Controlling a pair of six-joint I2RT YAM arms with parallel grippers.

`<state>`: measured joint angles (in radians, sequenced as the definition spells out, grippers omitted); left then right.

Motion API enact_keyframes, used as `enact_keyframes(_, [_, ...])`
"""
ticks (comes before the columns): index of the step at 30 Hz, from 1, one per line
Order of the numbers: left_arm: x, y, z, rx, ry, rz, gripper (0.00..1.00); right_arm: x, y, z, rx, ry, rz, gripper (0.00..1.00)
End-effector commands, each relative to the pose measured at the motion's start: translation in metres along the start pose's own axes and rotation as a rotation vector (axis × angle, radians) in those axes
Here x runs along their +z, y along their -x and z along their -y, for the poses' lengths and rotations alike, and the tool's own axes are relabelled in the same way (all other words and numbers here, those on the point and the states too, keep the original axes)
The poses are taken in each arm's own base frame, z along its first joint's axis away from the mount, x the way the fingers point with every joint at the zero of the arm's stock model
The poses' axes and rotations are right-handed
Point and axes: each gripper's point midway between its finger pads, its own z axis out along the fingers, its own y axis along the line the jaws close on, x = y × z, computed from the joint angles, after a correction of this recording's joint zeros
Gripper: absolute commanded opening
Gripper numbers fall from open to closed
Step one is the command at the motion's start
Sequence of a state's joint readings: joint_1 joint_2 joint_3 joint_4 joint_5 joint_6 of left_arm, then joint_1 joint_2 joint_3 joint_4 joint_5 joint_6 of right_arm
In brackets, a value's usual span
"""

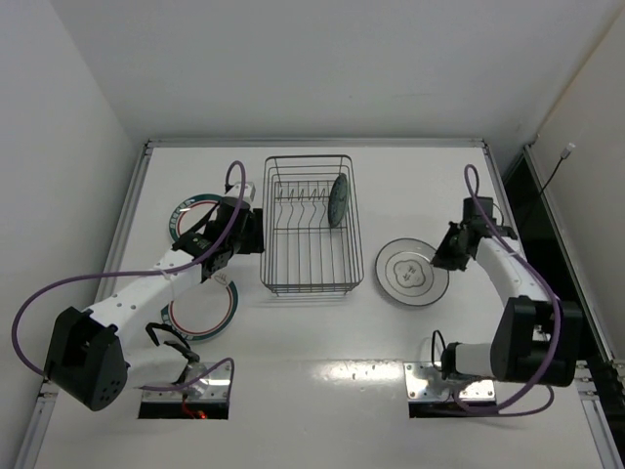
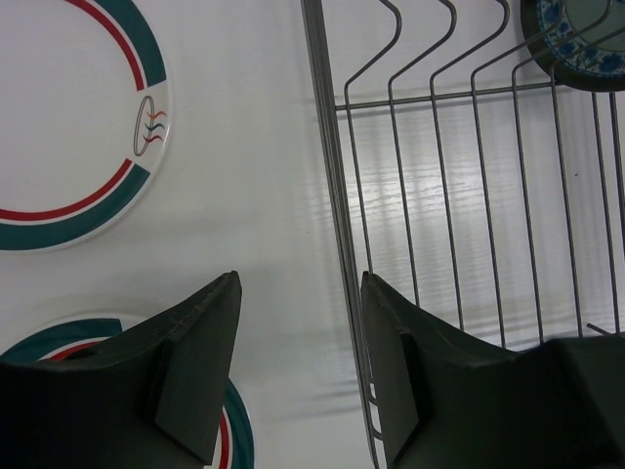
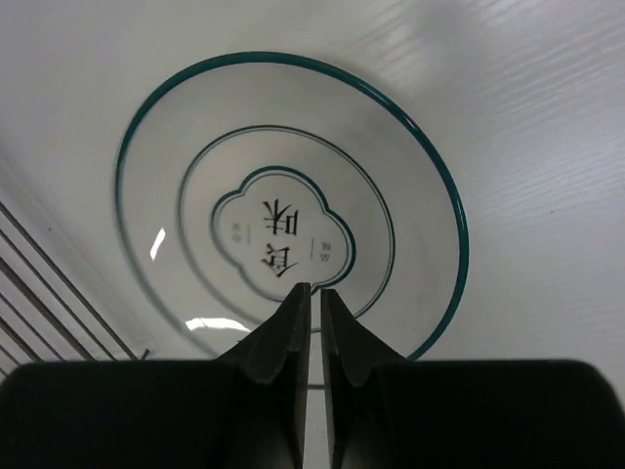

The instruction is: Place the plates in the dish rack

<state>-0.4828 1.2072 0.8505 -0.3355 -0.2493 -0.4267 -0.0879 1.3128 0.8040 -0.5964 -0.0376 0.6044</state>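
Right gripper (image 3: 314, 288) fingers sit nearly together above the white plate (image 3: 293, 127), lower centre. Left gripper (image 2: 300, 283) gapes astride the dish rack (image 2: 330, 147) rim; overhead shows the blue plate (image 1: 339, 198) upright inside it.

Near ringed plate (image 2: 59, 337) mostly behind left pincer (image 2: 300, 283)

Overhead view of whole table (image 1: 312, 342); wrist views close above dish rack (image 2: 337, 195), plate (image 3: 293, 127).

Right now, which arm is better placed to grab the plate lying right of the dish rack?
Right. The right hand hovers over that plate; the left hand sits open beyond the dish rack, beside the green-ringed plates.
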Motion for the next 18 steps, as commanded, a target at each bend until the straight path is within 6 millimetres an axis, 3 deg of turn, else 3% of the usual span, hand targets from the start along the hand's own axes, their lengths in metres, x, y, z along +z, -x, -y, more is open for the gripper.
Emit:
enact_keyframes(1, [0.001, 0.013, 0.001, -0.008, 0.000, 0.033, 0.49, 0.007, -0.003, 0.005, 0.055, 0.120, -0.048, 0.08])
enact_keyframes(2, [0.001, 0.013, 0.001, -0.008, 0.000, 0.033, 0.49, 0.012, -0.009, 0.011, 0.104, 0.161, -0.063, 0.19])
enact_keyframes(4, [0.001, 0.013, 0.001, -0.008, 0.000, 0.033, 0.49, 0.017, -0.022, 0.022, 0.123, 0.169, -0.089, 0.31])
enact_keyframes(8, [0.001, 0.013, 0.001, -0.008, 0.000, 0.033, 0.49, 0.016, -0.022, 0.042, 0.152, 0.157, -0.083, 0.54])
enact_keyframes(9, [0.001, 0.013, 0.001, -0.008, 0.000, 0.033, 0.49, 0.017, -0.024, 0.050, 0.174, 0.145, -0.085, 0.56])
enact_keyframes(12, [0.001, 0.013, 0.001, -0.008, 0.000, 0.033, 0.49, 0.018, -0.036, 0.050, 0.228, 0.193, -0.101, 0.57])
enact_keyframes(18, [0.003, 0.011, 0.001, -0.006, 0.003, 0.024, 0.49, 0.030, -0.052, 0.036, 0.295, 0.321, -0.170, 0.56])
